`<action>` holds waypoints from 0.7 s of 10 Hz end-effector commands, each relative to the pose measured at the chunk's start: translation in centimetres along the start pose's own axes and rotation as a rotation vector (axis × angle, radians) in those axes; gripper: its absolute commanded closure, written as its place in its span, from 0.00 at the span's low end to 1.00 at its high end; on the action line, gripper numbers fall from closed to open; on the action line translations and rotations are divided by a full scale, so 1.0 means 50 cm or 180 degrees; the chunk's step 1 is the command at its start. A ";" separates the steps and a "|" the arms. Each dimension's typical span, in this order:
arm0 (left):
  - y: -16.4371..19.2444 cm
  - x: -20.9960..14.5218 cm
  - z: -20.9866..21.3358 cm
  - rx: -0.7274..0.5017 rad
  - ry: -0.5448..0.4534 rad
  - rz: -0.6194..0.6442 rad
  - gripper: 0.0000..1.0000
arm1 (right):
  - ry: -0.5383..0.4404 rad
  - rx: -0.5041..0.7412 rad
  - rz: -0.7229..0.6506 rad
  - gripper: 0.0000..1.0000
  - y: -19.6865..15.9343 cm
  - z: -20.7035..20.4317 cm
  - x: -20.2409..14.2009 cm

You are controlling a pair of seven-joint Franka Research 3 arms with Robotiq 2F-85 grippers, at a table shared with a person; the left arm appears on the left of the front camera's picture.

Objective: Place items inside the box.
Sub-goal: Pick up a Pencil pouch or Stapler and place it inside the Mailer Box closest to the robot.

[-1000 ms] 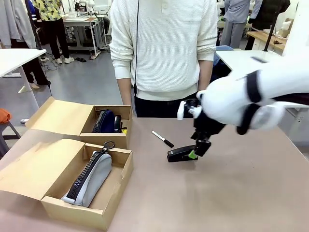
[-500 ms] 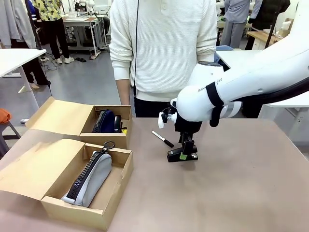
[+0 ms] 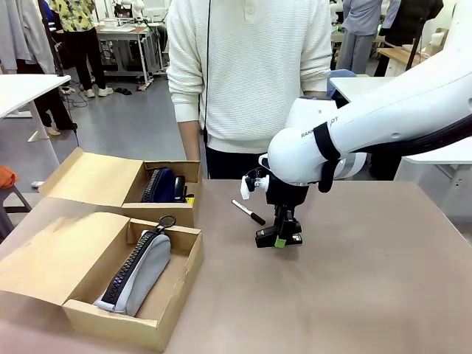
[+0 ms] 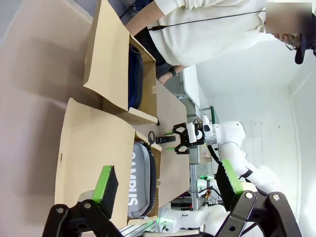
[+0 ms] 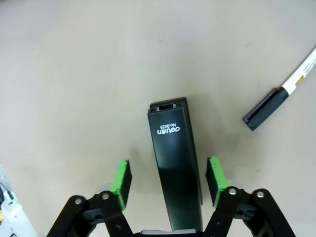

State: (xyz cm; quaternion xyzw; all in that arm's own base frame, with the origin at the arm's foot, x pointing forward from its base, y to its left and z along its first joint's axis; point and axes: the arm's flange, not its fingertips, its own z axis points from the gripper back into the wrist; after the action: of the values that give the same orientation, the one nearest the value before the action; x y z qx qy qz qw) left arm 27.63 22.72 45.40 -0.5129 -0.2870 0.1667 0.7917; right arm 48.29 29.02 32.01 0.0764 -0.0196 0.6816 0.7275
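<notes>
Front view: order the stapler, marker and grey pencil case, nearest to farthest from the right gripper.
1. Black stapler, between the right gripper's open fingers.
2. Marker, just beyond it, leftward.
3. Grey pencil case, in the near box, far left.

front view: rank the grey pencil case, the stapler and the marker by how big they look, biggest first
1. grey pencil case, clearly largest, though also nearest the camera
2. black stapler, partly covered by the right gripper
3. marker, about the stapler's length but far thinner
</notes>
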 end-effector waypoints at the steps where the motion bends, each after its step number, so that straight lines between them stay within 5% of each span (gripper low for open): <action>1: -0.001 -0.002 0.000 -0.0060 -0.0028 -0.0050 0.00 | 0.0109 0.0016 -0.0022 1.00 -0.008 0.004 0.010; 2: -0.001 -0.002 0.000 -0.0060 -0.0028 -0.0050 0.00 | 0.0121 0.0017 -0.0045 1.00 -0.008 0.004 0.010; 3: -0.001 -0.002 0.000 -0.0060 -0.0028 -0.0050 0.00 | 0.0136 0.0048 -0.0051 0.86 -0.008 0.003 0.008; 5: -0.001 -0.002 0.000 -0.0060 -0.0028 -0.0050 0.00 | 0.0204 0.0063 -0.0123 1.00 0.001 0.008 0.009; 7: -0.001 -0.002 0.000 -0.0060 -0.0028 -0.0050 0.00 | 0.0181 -0.0044 -0.0485 1.00 0.039 0.045 0.005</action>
State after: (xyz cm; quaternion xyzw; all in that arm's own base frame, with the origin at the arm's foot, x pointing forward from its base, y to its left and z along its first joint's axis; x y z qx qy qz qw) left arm 27.63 22.71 45.40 -0.5129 -0.2870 0.1666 0.7917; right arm 47.84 28.91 32.58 0.0733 -0.0019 0.6550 0.7521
